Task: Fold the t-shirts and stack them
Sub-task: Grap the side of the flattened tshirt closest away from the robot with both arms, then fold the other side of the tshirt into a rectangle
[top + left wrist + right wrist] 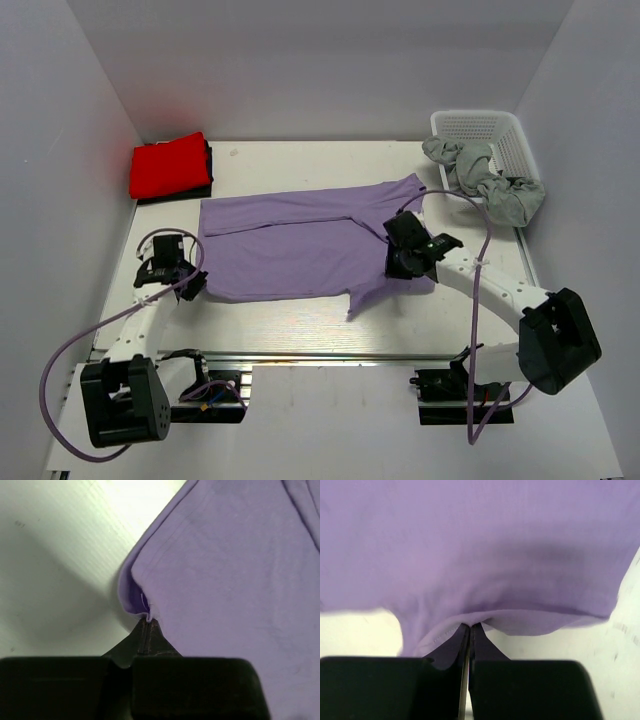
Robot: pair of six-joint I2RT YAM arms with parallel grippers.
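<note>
Lavender t-shirt (300,245) lies spread across the middle of the table (300,335), mostly flat. A folded band runs along its far edge, and one sleeve points out from its near edge.

The left gripper (148,625) sits at the shirt's near-left corner. Its jaws are closed together on the bunched hem, which curls up into a small pocket right at the tips. A tiny pale fleck shows at that seam, too blurred to tell whether it is a label.

The right gripper (470,627) is at the shirt's right side, beside the protruding sleeve. It too is pinched tight on a lifted edge of the fabric, which drapes away from the tips in a shallow arc.

A strip of bare tabletop runs along the shirt's near edge, as far as the metal rail (330,354) in front of the arm bases. A narrower bare strip lies beyond its far edge, up to the back wall. To the shirt's left there is only a slim margin before the side wall.

The red t-shirt (168,166) sits folded off the lavender shirt's far-left corner, apart from it, with a dark edge showing under it. Off the far-right corner stands a white lattice basket (500,135), with a grey garment (490,185) spilling over its rim close to the shirt's collar end.
</note>
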